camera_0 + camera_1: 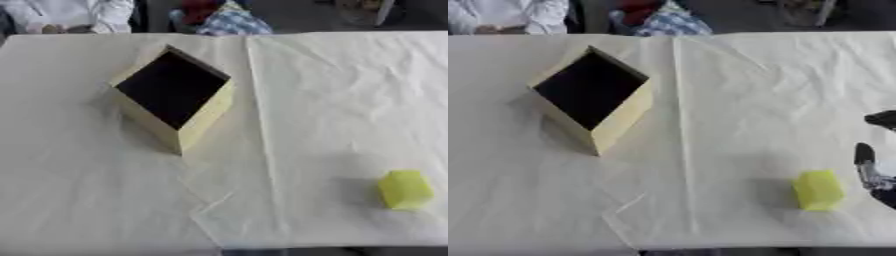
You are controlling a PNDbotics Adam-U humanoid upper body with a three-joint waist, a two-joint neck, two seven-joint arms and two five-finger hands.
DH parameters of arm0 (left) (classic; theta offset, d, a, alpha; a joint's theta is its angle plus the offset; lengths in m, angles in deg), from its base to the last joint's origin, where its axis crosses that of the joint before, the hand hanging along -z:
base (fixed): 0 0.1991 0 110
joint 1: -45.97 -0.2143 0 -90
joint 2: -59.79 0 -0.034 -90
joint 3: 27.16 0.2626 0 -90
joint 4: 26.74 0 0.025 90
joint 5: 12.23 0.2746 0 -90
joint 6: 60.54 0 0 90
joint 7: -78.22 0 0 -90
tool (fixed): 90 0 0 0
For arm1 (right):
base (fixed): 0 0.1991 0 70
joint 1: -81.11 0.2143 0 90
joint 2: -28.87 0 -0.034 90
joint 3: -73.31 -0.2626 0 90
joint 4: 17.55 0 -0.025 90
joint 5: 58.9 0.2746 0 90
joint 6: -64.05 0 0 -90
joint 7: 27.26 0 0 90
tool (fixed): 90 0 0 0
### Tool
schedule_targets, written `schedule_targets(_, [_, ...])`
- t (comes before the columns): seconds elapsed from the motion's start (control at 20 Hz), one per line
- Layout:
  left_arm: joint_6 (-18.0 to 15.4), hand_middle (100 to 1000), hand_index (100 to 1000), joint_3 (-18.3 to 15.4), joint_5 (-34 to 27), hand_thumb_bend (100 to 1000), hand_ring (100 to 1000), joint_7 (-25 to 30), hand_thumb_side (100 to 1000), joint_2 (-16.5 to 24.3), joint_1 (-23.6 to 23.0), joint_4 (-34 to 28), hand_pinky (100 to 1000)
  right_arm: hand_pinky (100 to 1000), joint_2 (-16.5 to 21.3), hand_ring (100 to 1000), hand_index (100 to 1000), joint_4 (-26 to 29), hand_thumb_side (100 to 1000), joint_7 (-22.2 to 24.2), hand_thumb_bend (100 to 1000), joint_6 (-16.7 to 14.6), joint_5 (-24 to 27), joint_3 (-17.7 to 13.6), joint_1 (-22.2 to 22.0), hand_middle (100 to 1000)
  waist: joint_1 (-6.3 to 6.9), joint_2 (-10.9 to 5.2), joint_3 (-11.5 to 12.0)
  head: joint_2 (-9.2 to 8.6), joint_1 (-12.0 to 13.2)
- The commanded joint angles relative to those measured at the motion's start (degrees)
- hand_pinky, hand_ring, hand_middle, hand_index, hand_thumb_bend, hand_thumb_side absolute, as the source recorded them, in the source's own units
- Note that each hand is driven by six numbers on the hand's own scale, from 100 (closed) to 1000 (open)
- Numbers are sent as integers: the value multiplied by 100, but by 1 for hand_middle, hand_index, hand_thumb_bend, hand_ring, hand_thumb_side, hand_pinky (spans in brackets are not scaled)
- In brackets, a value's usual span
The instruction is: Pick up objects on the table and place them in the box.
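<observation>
One open box (175, 100) and one yellow block (405, 189) on the table, and one robot hand (874, 172) above it.

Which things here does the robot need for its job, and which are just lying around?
For the job:
yellow block
box
right robot hand, beside the block

Just there:
white cloth covering the table
</observation>
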Motion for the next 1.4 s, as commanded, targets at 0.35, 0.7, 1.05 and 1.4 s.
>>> schedule_targets(0.35, [13, 841, 698, 20, 9, 100, 784, 32, 744, 131, 38, -108, 720, 761, 443, 827, 838, 86, 912, 327, 100, -263, -1, 257, 142, 756, -7, -47, 20, -5, -55])
schedule_targets(0.7, [24, 842, 698, 20, 7, 100, 785, 36, 745, 130, 34, -108, 720, 765, 447, 836, 855, 86, 893, 450, 100, -282, 31, 289, 119, 767, -8, -42, 15, 6, -51])
schedule_targets(1.05, [34, 843, 698, 25, 10, 100, 785, 40, 745, 127, 38, -108, 719, 762, 412, 847, 898, 86, 632, 883, 138, -269, 628, 243, 62, 762, -5, -37, 18, 7, -63])
schedule_targets(1.4, [51, 844, 698, 29, 17, 100, 786, 49, 745, 121, 42, -108, 719, 782, 552, 854, 891, 86, 407, 1565, 254, -56, 1402, 88, 38, 751, -19, -26, 31, -2, -75])
